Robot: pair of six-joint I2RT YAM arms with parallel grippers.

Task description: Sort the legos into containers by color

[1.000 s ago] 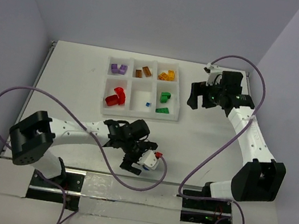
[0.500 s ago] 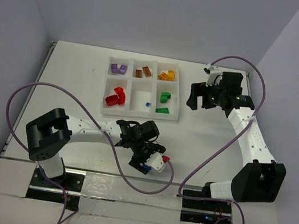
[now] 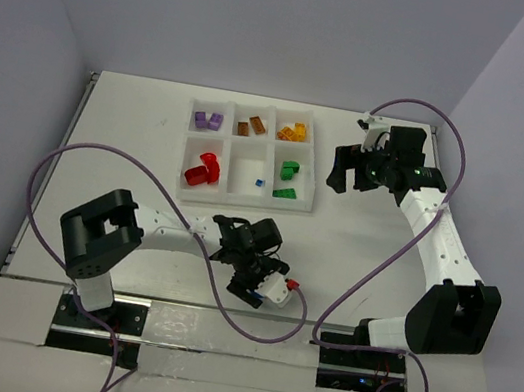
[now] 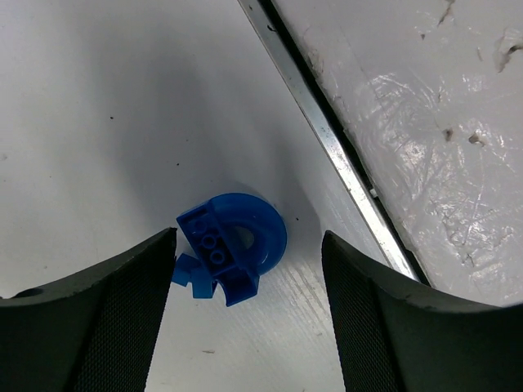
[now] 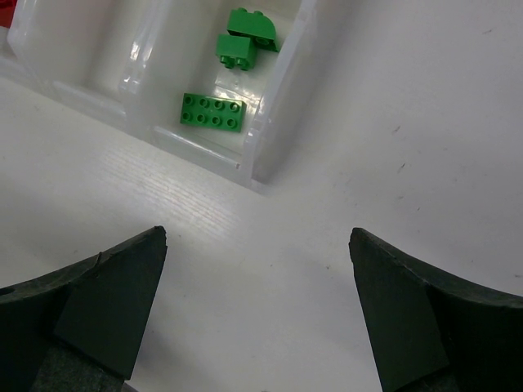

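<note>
A blue curved lego (image 4: 231, 253) lies on the white table, just ahead of my left gripper (image 4: 247, 238), nearer its left finger. That gripper is open and empty; in the top view (image 3: 254, 281) it hangs low near the table's front edge and hides the piece. The white six-compartment tray (image 3: 240, 202) holds purple (image 3: 206, 120), brown-orange (image 3: 251, 125), yellow-orange (image 3: 294, 132), red (image 3: 204, 170), one tiny blue (image 3: 259, 182) and green legos (image 3: 290, 171). My right gripper (image 3: 344, 175) is open and empty, right of the tray. Its wrist view (image 5: 257, 237) shows the green legos (image 5: 212, 112) in the tray's corner compartment (image 5: 274, 114).
A metal strip (image 4: 327, 147) and a shiny white board (image 3: 214, 350) run along the table's near edge, close to the blue piece. Purple cables (image 3: 249, 326) loop over the table by both arms. Walls close in the back and both sides.
My left arm has swung right and brought its gripper a little to the right, near the front edge. The right arm has not moved.
</note>
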